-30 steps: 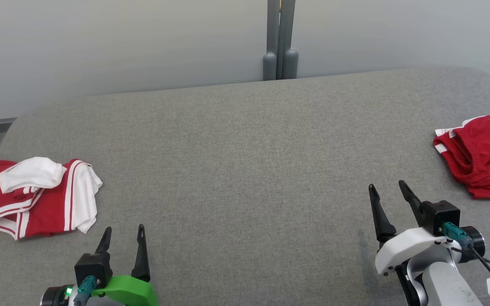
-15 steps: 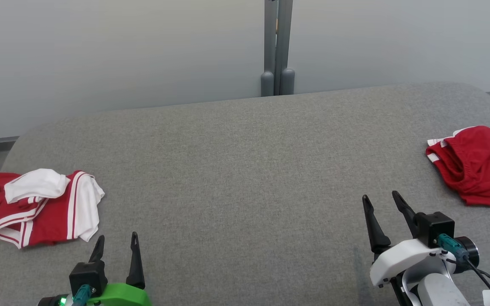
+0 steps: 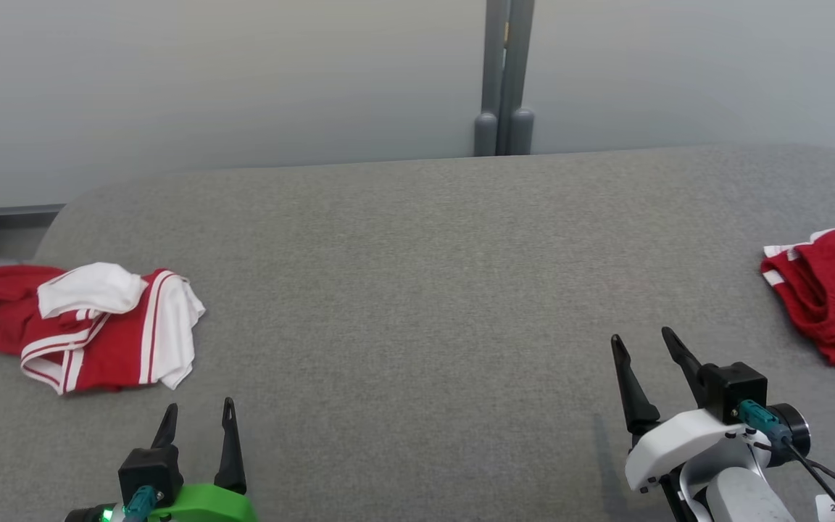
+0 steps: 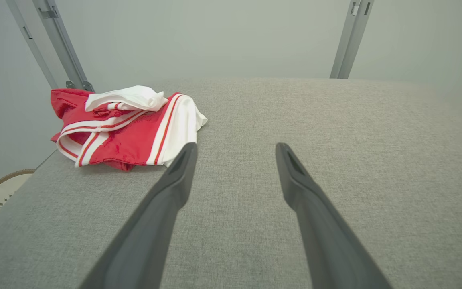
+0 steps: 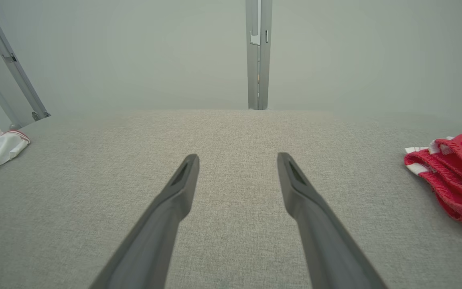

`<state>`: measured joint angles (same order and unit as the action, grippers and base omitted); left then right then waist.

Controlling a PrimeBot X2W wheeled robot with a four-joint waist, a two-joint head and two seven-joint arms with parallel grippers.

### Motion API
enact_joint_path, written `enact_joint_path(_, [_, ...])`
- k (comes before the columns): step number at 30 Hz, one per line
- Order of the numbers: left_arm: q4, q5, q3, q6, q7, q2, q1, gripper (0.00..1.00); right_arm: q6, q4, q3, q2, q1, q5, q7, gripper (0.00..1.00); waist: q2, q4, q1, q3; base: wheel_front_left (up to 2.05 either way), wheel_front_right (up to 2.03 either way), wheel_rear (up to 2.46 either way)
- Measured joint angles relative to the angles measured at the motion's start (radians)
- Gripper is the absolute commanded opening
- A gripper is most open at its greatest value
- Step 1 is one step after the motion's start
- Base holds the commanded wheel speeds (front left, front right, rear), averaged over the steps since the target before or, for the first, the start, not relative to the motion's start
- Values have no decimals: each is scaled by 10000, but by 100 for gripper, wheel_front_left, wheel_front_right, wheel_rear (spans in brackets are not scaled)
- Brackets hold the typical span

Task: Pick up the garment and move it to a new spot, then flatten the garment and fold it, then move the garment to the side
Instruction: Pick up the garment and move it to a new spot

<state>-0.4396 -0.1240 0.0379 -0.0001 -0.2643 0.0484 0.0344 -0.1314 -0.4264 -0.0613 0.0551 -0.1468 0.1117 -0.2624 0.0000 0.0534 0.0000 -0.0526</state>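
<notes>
Camera panned left; striped garment (image 3: 98, 326) sits ahead-left of left hand (image 3: 200, 404).

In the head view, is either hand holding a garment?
No: the left hand and right hand stand open, apart from the striped garment and the red garment.

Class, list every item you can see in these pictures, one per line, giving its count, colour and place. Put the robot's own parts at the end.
red-and-white garment: one, red with white bands, crumpled at the left edge of the padded surface
red garment: one, red with white trim, bunched at the right edge
padded surface: one, grey fabric, spanning the foreground
upright post: one, grey, behind the far edge
wall panel: one, pale grey, in the background
left gripper: one, dark fingers, lower left, open, empty
right gripper: one, dark fingers, lower right, open, empty
</notes>
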Motion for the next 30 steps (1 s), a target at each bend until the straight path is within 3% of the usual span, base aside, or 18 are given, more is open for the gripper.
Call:
enact_joint_path(6, [-73, 23, -234, 6, 0, -2, 12, 100, 0, 0, -268, 2, 1, 73, -2, 100, 0, 879, 0, 76, 0, 0, 0])
enact_joint_path(21, [-190, 357, -932, -209, 0, 12, -167, 100, 0, -267, -1051, -48, -231, 299, 0, 100, 0, 3805, 0, 261, 0, 0, 0])
enact_joint_path(25, [-360, 211, -930, -376, 2, 13, -181, 100, 0, -305, -1193, -61, -239, 382, -2, 100, 0, 4236, 0, 331, 0, 0, 0])
enact_joint_path(30, [-769, -244, -941, -901, 0, 8, 292, 100, 0, -372, -1243, -52, -283, 447, 0, 100, 0, 4146, 0, 459, 0, 0, 0])
